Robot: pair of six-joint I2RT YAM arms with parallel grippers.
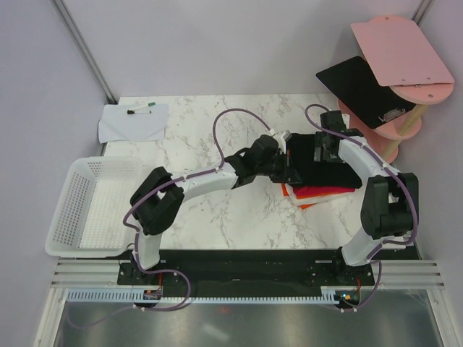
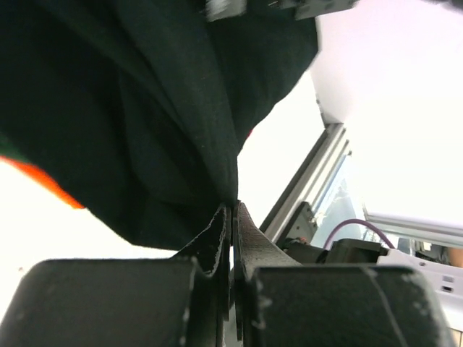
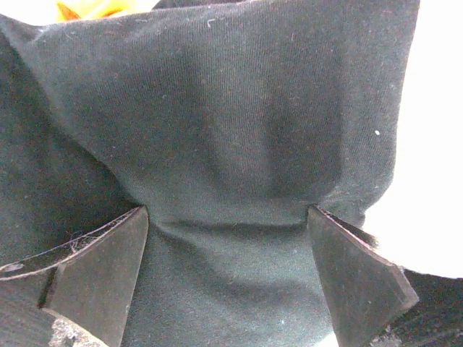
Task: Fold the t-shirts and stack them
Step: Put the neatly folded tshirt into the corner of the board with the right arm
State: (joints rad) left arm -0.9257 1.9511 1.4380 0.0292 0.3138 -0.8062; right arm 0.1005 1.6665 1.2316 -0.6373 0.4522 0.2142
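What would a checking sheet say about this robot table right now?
Surface: white marble table.
Job's things: black t-shirt atop folded red t-shirt and orange t-shirt, right side.
Clutter: white basket left; paper sheet with marker far left.
Grippers: left gripper jaws shut on black t-shirt; right gripper jaws open, pressing it.
Cables: purple cables loop over both arms.
Surroundings: pink stand with black board and pink board.

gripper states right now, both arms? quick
Left gripper: closed, pinching a fold of the plain black cloth t-shirt.
Right gripper: open, fingers spread wide against that t-shirt.
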